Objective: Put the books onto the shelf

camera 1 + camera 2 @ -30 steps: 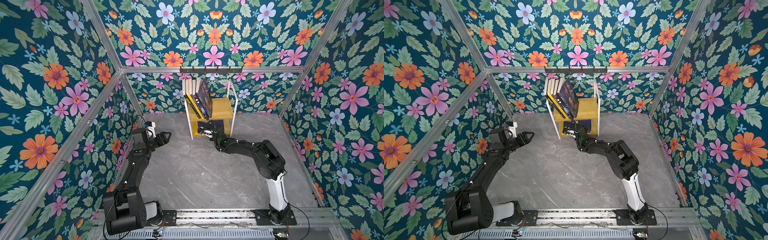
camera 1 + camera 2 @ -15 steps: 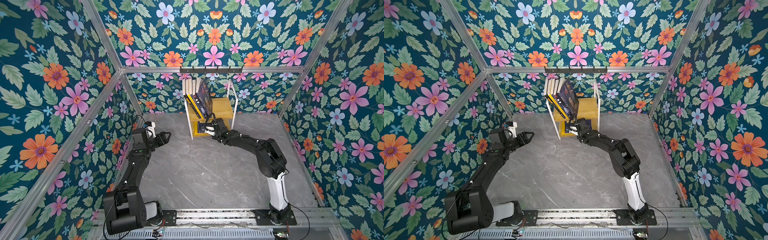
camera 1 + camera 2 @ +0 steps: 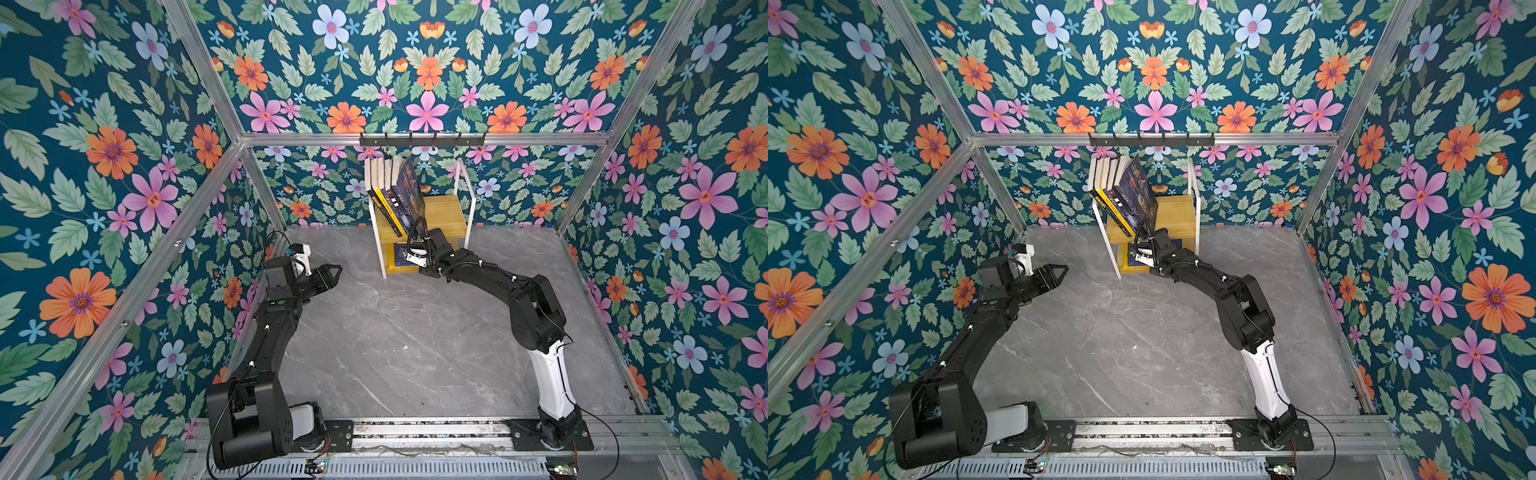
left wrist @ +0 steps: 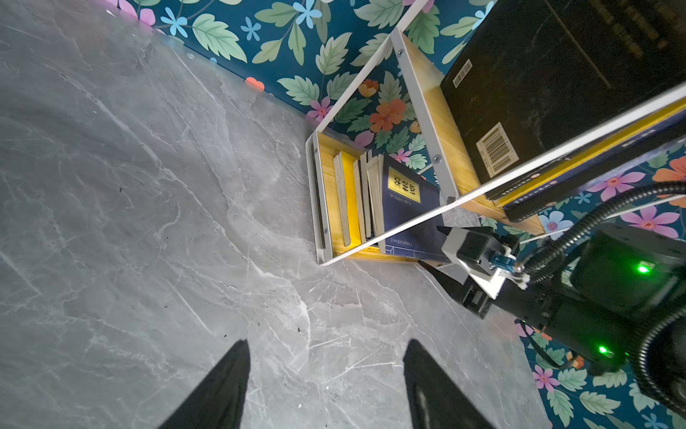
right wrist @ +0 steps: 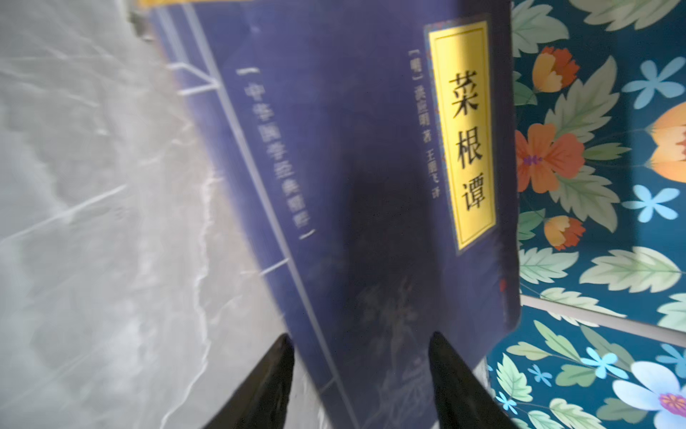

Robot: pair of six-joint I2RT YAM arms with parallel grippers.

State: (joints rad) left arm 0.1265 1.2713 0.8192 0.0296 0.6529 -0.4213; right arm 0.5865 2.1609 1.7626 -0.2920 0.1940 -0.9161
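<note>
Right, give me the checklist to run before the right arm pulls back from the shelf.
1. Right tool jaws stand apart around the navy book: ok.
2. Navy book seated in the lower tier of the shelf, leaning on its neighbours: ok.
3. Fingers free of the cover: cannot tell.
4. Upper-tier books stand slanted; whether they are steady: cannot tell.
5. Left tool open, empty, apart from the shelf: ok.
6. No books lying on the table: ok.
</note>
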